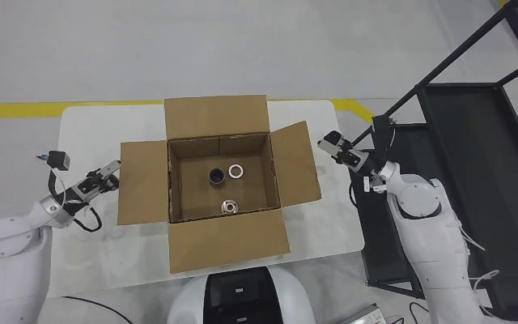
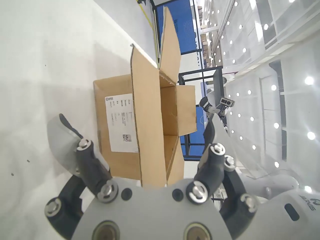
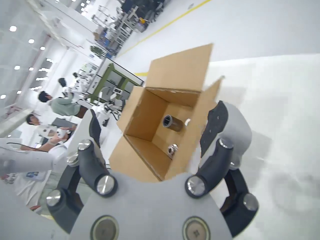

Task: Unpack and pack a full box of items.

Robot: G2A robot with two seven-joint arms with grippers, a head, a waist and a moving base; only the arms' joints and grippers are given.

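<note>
1. Your box [image 1: 144,182] stands at the middle of the white tabletop [image 1: 89,130]. All four flaps are folded outward and the top is open.
2. For writing, look at the outer side wall that faces the left arm. A white label [image 2: 121,122] is stuck there, with rows of small dark print and a square code in one corner. The print is too small to read.
3. Three items lie on the box floor. A short dark tube [image 1: 216,175] sits near the middle with a white ring [image 1: 236,171] just beside it. A metal collar [image 1: 230,206] lies apart from them, close to the wall nearest the robot. You cannot tell whether the tube stands or lies on its side.
4. The left gripper [image 1: 108,176] hangs over the tabletop just at the outer edge of the left flap. Its jaws are spread wide and pinch nothing. In the left wrist view the flap shows edge-on in the gap between them. Whether it touches either jaw cannot be told.
5. The right gripper [image 1: 330,146] sits just beside the outer edge of the right flap, near the tabletop's right side. Its jaws are also spread wide and hold nothing. The right wrist view looks between them into the open box at the tube and collar.
6. A dark rack [image 1: 461,162] stands next to the tabletop on the right, and a yellow line [image 1: 48,108] runs along the floor behind.
</note>
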